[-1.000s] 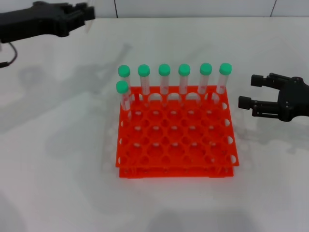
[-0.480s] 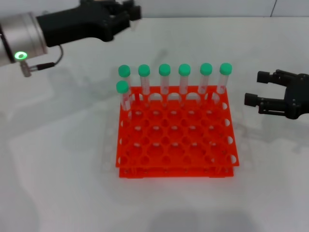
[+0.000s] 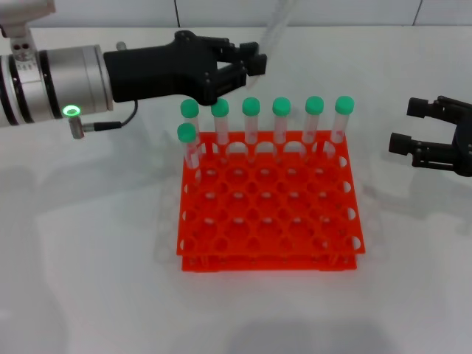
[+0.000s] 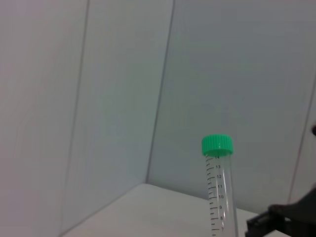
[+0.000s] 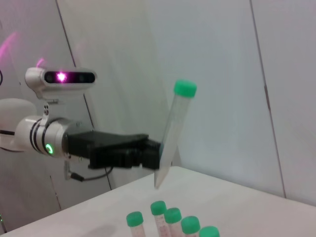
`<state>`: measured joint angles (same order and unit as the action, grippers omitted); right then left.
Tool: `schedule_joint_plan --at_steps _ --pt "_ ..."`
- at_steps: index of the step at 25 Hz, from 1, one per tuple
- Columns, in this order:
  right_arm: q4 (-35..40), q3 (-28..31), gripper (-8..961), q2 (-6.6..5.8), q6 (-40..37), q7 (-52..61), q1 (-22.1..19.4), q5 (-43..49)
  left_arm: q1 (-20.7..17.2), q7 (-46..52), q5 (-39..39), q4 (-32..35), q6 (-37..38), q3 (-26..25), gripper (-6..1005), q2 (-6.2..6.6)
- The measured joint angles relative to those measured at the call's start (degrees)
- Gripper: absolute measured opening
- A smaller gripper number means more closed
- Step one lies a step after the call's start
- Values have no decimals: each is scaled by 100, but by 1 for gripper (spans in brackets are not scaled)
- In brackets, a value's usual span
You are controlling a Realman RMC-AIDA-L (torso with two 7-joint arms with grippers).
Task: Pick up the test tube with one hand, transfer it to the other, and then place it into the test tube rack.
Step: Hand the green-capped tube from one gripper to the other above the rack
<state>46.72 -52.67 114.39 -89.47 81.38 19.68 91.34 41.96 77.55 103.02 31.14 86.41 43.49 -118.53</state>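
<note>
My left gripper (image 3: 251,65), black on a silver forearm with a green light, hangs above the back left of the orange-red test tube rack (image 3: 269,221). It is shut on the lower end of a clear test tube (image 3: 274,29), which leans up and away. The right wrist view shows that tube (image 5: 170,133) held at its tip by the left gripper (image 5: 154,154), green cap on top. In the left wrist view the capped tube (image 4: 220,197) rises in front of the wall. My right gripper (image 3: 410,127) is open, to the right of the rack, holding nothing.
Several green-capped tubes (image 3: 282,122) stand upright in the rack's back row, and one more (image 3: 188,147) stands in the second row at the left. Their caps (image 5: 168,217) show low in the right wrist view. White table surrounds the rack; a wall runs along the back.
My left arm has swung in from the far left to above the rack's back left corner, carrying the tube. The right gripper has drifted slightly to the right, still open.
</note>
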Motion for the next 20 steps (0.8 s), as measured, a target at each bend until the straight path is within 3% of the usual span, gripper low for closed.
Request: schedule_joint_plan --at_steps 10,20 --pt "144 57 844 24 -46 0 -96 -12 -17 -50 46 -114 75 424 185 -23" --pt "281 214 844 40 -312 16 -96 -16 -34 -49 92 -231 92 493 185 -27"
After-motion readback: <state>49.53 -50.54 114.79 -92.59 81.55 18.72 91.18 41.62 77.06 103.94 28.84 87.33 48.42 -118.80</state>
